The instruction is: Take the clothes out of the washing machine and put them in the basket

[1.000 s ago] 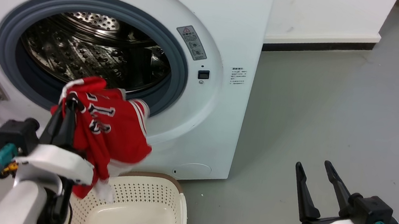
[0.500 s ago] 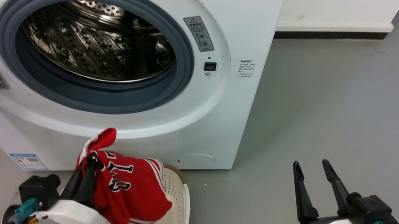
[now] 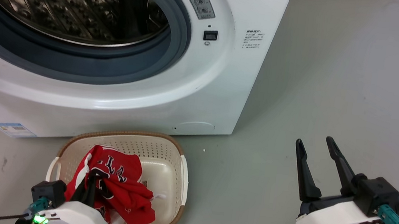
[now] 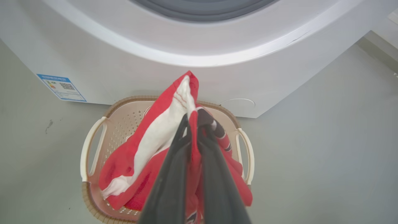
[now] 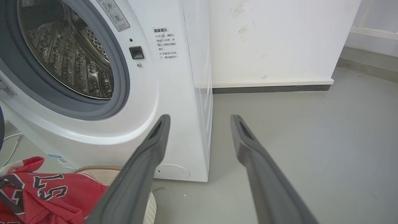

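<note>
Left gripper (image 4: 192,119) grips the clothes (image 3: 119,189) hanging into the basket (image 3: 125,133); release should come over the basket's middle, as fabric overlaps its rim, with the right gripper (image 3: 314,142) open, well apart from the basket.

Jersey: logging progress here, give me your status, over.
Left gripper shut on jersey, hanging into basket, not yet released. Right gripper open, holding nothing. Nothing in the way.

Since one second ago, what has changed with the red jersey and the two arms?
The left gripper carried the clothes down from the mouth of the washing machine into the basket; its fingers still pinch the cloth. The right gripper stayed open and idle.
</note>
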### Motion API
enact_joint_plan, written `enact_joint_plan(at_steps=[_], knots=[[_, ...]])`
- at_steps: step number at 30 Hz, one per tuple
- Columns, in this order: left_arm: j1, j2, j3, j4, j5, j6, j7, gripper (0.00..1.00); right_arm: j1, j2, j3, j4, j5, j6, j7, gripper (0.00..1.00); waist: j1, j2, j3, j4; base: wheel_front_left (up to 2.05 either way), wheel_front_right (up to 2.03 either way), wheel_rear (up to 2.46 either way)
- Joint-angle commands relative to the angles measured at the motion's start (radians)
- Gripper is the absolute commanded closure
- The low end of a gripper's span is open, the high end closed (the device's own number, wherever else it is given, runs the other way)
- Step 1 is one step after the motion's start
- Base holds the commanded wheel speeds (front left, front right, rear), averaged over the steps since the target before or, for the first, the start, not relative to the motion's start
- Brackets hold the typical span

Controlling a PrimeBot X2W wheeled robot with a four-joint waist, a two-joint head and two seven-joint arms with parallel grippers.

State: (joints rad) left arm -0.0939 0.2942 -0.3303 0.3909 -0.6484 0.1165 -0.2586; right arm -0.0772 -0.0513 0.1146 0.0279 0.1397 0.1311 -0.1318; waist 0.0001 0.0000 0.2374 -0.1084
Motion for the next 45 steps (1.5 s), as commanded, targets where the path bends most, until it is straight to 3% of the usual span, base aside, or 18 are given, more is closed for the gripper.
enact_joint_plan(at_steps=[1, 12, 20, 30, 39, 40, 42, 43, 44, 45], knots=[[-0.036, -0.011, 0.012, 0.042, 0.001, -0.018, -0.007, 1.00, -0.026, 0.002, 0.005, -0.006, -0.002, -0.001, -0.005, 0.00, -0.0001, 0.0000, 0.048, -0.006, 0.00, 0.00, 0.00], [-0.216, -0.052, 0.121, 0.278, 0.078, -0.116, -0.009, 1.00, -0.107, 0.002, 0.023, -0.017, 0.000, -0.001, -0.020, 0.00, -0.0001, 0.0000, 0.252, -0.046, 0.00, 0.00, 0.00], [-0.334, -0.055, 0.189, 0.392, 0.133, -0.158, -0.008, 1.00, -0.149, 0.002, 0.036, -0.019, 0.016, -0.001, -0.044, 0.00, -0.0001, 0.0000, 0.372, -0.092, 0.00, 0.00, 0.00], [-0.484, -0.020, 0.257, 0.540, 0.208, -0.180, -0.007, 1.00, -0.196, 0.002, 0.068, -0.014, 0.039, -0.001, -0.077, 0.00, -0.0001, 0.0000, 0.521, -0.159, 0.00, 0.00, 0.00], [-0.519, -0.010, 0.299, 0.668, 0.224, -0.186, -0.007, 1.00, -0.214, 0.002, 0.080, 0.009, 0.062, -0.001, -0.106, 0.00, -0.0001, 0.0000, 0.568, -0.188, 0.00, 0.00, 0.00], [-0.522, -0.012, 0.305, 0.680, 0.222, -0.188, -0.007, 0.89, -0.216, 0.002, 0.080, 0.014, 0.063, -0.001, -0.106, 0.00, -0.0001, 0.0000, 0.567, -0.187, 0.00, 0.00, 0.00], [-0.522, -0.021, 0.312, 0.706, 0.215, -0.195, -0.007, 0.54, -0.219, 0.002, 0.081, 0.022, 0.064, -0.001, -0.110, 0.00, -0.0001, 0.0000, 0.557, -0.183, 0.00, 0.00, 0.00], [-0.522, -0.026, 0.313, 0.718, 0.216, -0.199, -0.007, 0.15, -0.220, 0.002, 0.081, 0.027, 0.064, -0.001, -0.112, 0.00, -0.0001, 0.0000, 0.548, -0.179, 0.00, 0.00, 0.00], [-0.522, -0.031, 0.311, 0.729, 0.218, -0.204, -0.007, 0.00, -0.220, 0.002, 0.080, 0.033, 0.062, -0.001, -0.113, 0.00, -0.0001, 0.0000, 0.537, -0.175, 0.00, 0.00, 0.00], [-0.521, -0.037, 0.312, 0.738, 0.219, -0.205, -0.007, 0.00, -0.221, 0.002, 0.079, 0.039, 0.060, -0.001, -0.114, 0.00, -0.0001, 0.0000, 0.522, -0.170, 0.00, 0.00, 0.00]])
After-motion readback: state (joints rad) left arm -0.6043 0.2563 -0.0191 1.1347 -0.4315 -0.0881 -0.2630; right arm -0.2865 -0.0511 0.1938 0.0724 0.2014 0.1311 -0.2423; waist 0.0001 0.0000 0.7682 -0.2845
